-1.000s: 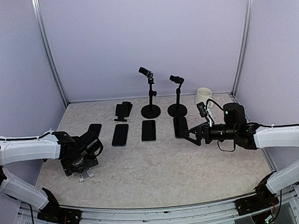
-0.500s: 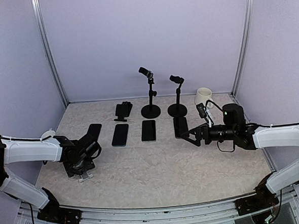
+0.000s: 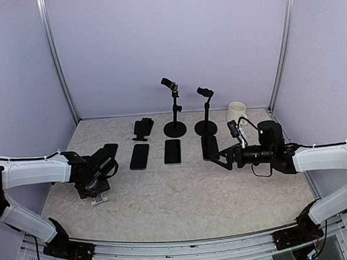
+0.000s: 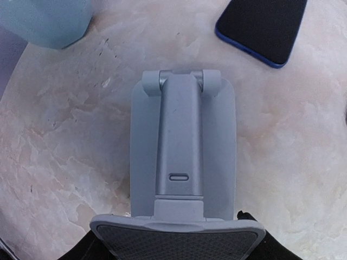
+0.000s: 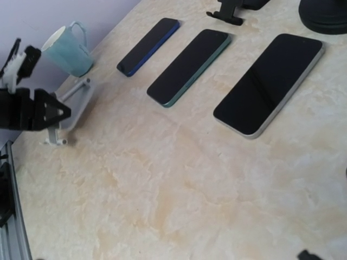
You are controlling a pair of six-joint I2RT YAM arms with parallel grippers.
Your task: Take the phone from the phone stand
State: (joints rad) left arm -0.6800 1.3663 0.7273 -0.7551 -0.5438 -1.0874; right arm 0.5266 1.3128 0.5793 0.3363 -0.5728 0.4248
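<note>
The table (image 4: 65,141) is cream with tan marbling. The stand (image 4: 183,157) is plain pale grey. Black screens all: the blue phone (image 5: 148,46), green phone (image 5: 188,66) and silver phone (image 5: 269,82) differ only in rim colour. The mug (image 5: 69,51) is pale teal.

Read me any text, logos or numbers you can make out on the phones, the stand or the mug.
None can be read.
Blue phone, green phone, silver phone: dark, blank screens.
Grey stand: only an oval slot.
Blue mug: plain.

Overhead camera faces the back wall (image 3: 168,48); both wrist cameras share the phone stand (image 4: 183,157), left close, right far.
</note>
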